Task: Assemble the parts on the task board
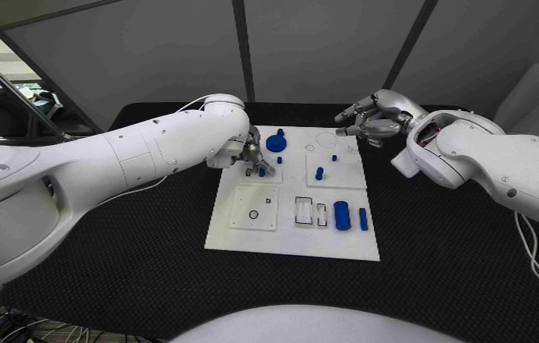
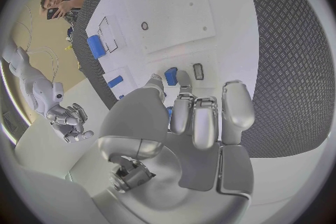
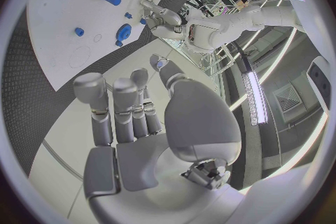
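Over the task board's [image 1: 294,243] far left corner, the left robot hand [image 1: 254,154] pinches a small blue part [image 2: 171,75]; lower it squarely; right robot hand [image 1: 371,121] hovers empty, fingers apart.

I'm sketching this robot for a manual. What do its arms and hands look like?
Both arms are bulky, glossy white shells with rounded joints. A thin white cable runs along the left arm. The left hand and right hand are silver metal with segmented fingers and smooth grey pads.
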You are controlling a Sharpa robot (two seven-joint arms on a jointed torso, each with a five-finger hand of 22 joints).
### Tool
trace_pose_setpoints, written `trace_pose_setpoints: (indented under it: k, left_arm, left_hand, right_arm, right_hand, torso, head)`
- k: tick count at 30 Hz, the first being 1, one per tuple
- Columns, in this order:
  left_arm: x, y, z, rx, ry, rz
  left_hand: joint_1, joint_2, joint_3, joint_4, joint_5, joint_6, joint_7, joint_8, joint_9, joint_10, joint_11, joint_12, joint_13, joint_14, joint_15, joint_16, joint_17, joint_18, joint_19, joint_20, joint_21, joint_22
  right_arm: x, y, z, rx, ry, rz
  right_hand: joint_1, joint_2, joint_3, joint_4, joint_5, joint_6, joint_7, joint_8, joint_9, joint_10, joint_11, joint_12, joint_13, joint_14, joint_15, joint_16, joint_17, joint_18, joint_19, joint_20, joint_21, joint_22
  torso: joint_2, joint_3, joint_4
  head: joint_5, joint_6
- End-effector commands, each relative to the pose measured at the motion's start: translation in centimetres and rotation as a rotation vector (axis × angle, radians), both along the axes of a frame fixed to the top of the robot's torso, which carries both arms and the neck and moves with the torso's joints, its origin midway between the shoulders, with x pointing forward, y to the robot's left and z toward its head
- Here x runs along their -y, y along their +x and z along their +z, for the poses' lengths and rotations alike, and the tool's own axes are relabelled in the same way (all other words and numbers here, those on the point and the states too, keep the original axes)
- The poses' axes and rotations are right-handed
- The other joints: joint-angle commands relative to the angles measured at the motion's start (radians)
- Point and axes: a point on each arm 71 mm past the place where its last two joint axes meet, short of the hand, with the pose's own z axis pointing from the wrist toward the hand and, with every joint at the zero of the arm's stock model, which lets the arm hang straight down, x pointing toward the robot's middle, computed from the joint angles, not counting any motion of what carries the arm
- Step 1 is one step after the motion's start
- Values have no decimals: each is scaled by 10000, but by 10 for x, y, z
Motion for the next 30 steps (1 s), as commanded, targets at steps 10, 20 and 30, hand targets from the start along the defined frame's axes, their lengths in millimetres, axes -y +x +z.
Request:
trace_pose_setpoints:
  k: [10, 20, 30]
  left_arm:
    - [-8, -1, 27, 526, -1058, 460]
    - [-27, 11, 80, 1368, -1614, 779]
    - [-40, 38, 79, 1623, -1443, 1250]
  left_hand:
    - [396, 247, 123, -47, -3, -499, 210, -860, -625, 272, 169, -1178, 1886, 886, 41, -370, 1997, -247, -385, 52, -573, -590]
    - [1140, 416, 114, -399, -2, -946, 689, -2519, -2937, -712, 589, -4052, 979, 376, 368, -1664, 672, 91, -1478, 370, -2049, -2121]
    - [1714, 601, 162, -664, 14, -717, 779, -3130, -4678, -1071, 677, -5094, 460, 171, 470, -2354, 79, 261, -1872, 487, -2998, -2949]
  right_arm:
    - [1, 2, 1, 69, -1, 15]
    - [4, 5, 0, 55, -38, -71]
    - [1, 6, -1, 41, -33, -35]
  right_hand:
    - [-100, 34, 57, -21, 18, -67, 20, -18, -5, -84, -17, -25, -10, 49, -7, -35, -10, 58, 20, -19, -36, -10]
    - [-120, 27, 66, -21, 17, -68, 20, -18, -4, -89, -17, -26, -25, 47, -7, -61, -25, 59, 21, -19, -51, -18]
    - [-129, 27, 68, -18, 17, -69, 20, -17, -4, -86, -17, -20, -22, 48, -7, -61, -21, 58, 23, -19, -51, -16]
  torso:
    - [-12, 0, 23]
    - [-13, 9, 16]
    - [29, -14, -15]
  head:
    - [16, 101]
    - [92, 184]
    - [172, 254]
